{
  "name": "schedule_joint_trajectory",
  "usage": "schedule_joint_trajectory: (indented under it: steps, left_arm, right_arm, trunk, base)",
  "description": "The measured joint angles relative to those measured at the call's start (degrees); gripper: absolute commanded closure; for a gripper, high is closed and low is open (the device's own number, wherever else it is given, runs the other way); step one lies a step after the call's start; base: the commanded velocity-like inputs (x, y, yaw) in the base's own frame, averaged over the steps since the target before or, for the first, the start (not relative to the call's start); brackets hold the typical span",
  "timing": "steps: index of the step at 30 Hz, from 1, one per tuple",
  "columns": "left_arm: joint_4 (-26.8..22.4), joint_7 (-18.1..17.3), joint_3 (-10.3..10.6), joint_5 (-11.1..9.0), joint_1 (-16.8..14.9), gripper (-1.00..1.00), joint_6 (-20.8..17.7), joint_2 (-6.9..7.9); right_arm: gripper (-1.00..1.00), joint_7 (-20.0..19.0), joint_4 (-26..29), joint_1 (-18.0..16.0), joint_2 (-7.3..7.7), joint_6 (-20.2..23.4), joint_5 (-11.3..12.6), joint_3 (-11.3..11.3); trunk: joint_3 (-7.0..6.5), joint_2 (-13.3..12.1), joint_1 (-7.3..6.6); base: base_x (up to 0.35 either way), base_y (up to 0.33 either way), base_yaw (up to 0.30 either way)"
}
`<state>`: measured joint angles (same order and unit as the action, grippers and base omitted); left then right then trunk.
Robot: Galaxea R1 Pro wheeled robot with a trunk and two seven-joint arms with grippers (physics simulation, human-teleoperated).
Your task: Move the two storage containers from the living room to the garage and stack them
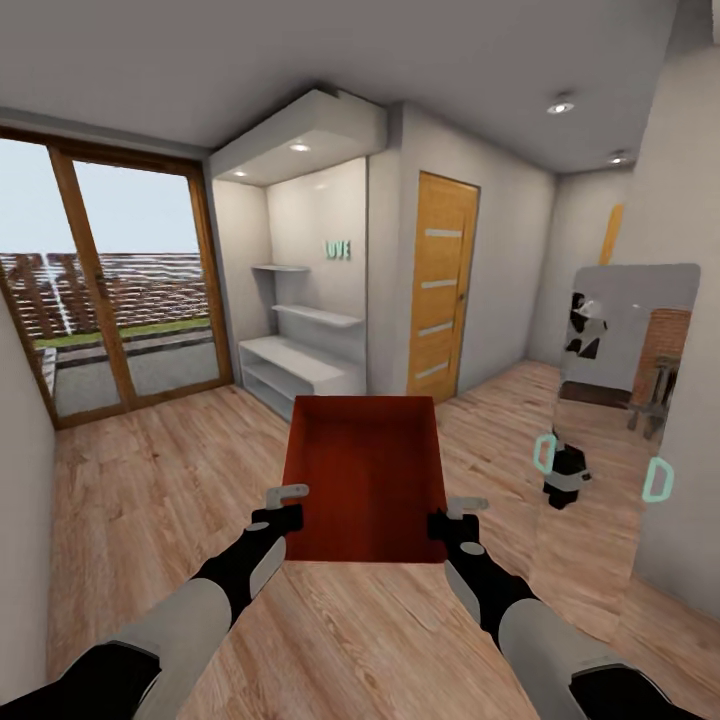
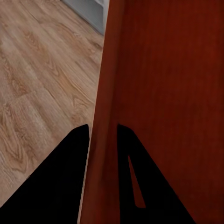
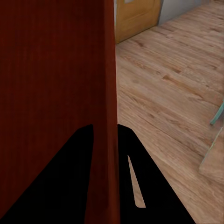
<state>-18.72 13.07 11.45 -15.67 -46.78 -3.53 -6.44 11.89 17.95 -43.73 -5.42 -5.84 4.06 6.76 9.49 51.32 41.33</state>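
Storage container (image 1: 365, 475) sits centre frame, carried over wood planks; left end effector (image 1: 285, 507) and right end effector (image 1: 455, 518) each pinch a side wall; transport step, heading next for the garage.

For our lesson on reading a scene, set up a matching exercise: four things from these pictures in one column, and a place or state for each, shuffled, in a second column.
Things:
1. storage container
2. wooden door
3. white shelves
4. sliding glass door

Places or states:
A. in the lit alcove below the green letters
B. at the far left, showing a fence outside
C. held by the left gripper and right gripper, one on each side wall
D. shut, right of the alcove

Pairs: 1-C, 2-D, 3-A, 4-B
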Motion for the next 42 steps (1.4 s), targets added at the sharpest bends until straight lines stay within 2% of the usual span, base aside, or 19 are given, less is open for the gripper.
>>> schedule_joint_trajectory:
  steps: [7, 22, 42]
  left_arm:
    - [0.0, -0.1, 0.0, 0.0, 0.0, 1.00, 0.0, 0.05]
    - [0.1, 0.0, 0.1, -0.2, 0.0, 1.00, 0.0, 0.01]
    - [0.0, 0.2, 0.3, -0.4, 0.0, 1.00, -0.1, 0.00]
  right_arm:
    - [1.00, 0.1, 0.0, 0.0, -0.03, 0.0, 0.0, 0.1]
    - [1.00, 0.0, -0.1, 0.0, -0.02, 0.1, -0.1, -0.1]
    - [1.00, -0.1, -0.2, 0.0, -0.02, 0.0, -0.1, -0.2]
  trunk:
    - [0.00, 0.0, 0.00]
    - [0.00, 0.0, 0.00]
    - [0.00, 0.0, 0.00]
  base:
    - [0.326, 0.000, -0.043]
    - [0.326, 0.005, -0.239]
    - [0.314, 0.178, -0.252]
